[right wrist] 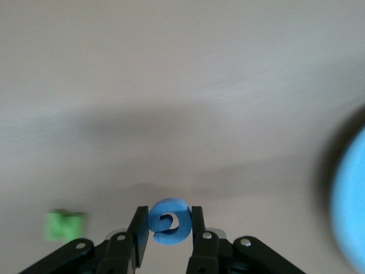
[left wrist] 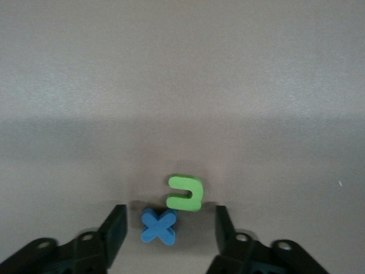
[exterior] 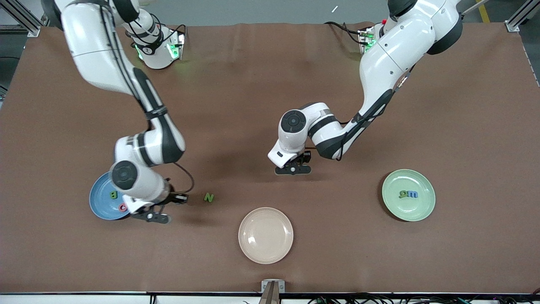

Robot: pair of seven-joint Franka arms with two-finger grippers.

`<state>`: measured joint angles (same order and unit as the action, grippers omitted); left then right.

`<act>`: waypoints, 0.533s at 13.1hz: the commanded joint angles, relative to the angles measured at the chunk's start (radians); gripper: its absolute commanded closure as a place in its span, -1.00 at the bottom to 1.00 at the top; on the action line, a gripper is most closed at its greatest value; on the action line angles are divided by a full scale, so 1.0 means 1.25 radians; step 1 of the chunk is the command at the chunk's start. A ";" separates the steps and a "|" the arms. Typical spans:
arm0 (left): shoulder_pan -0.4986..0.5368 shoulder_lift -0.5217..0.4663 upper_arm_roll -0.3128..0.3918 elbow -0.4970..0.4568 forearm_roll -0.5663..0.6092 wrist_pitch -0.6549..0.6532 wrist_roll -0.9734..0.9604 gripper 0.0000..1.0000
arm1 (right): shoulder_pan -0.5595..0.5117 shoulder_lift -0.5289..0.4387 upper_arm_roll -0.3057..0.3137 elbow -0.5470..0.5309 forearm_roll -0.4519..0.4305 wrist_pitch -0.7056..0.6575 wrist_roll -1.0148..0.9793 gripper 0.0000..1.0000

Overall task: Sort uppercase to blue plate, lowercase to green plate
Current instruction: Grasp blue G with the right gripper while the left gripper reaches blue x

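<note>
My right gripper (right wrist: 167, 222) is shut on the blue G (right wrist: 169, 221); it hangs (exterior: 154, 216) just off the rim of the blue plate (exterior: 99, 198), toward the green N. A green B (exterior: 113, 194) and a red letter (exterior: 122, 207) lie on that plate. The green N (exterior: 209, 197) lies on the cloth beside it. My left gripper (left wrist: 169, 228) is down at mid-table (exterior: 292, 170), open, with the blue x (left wrist: 159, 226) between its fingers and the green u (left wrist: 185, 193) just past them. The green plate (exterior: 422, 207) holds a green q (exterior: 403, 194) and a blue m (exterior: 412, 194).
A beige plate (exterior: 265, 235) sits near the table's front edge, between the two coloured plates. Brown cloth covers the whole table. The blue plate shows as a blur (right wrist: 351, 211) in the right wrist view, and the N (right wrist: 64, 224) shows there too.
</note>
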<state>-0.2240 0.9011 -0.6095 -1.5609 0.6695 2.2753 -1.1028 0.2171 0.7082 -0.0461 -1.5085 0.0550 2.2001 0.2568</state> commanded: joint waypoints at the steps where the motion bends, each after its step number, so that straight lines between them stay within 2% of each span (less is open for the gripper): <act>1: -0.001 0.008 0.002 0.013 -0.008 0.005 0.012 -0.28 | -0.094 -0.022 0.018 -0.025 -0.004 -0.030 -0.192 0.98; 3: -0.001 0.008 0.003 0.010 -0.008 0.005 0.012 -0.27 | -0.159 -0.025 0.018 -0.027 -0.004 -0.040 -0.323 0.98; 5: 0.002 0.007 0.003 0.004 -0.008 0.003 0.011 -0.24 | -0.191 -0.024 0.018 -0.038 -0.004 -0.040 -0.379 0.95; 6: 0.004 0.006 0.003 -0.005 -0.008 0.002 0.011 -0.19 | -0.202 -0.022 0.018 -0.042 -0.004 -0.040 -0.404 0.85; 7: 0.005 0.004 0.003 -0.007 -0.008 0.001 0.009 -0.14 | -0.219 -0.020 0.018 -0.053 -0.004 -0.040 -0.426 0.62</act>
<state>-0.2214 0.9074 -0.6073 -1.5628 0.6695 2.2760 -1.1014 -0.0254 0.7052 -0.0445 -1.5259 0.0553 2.1465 -0.2289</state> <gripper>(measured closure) 0.401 0.656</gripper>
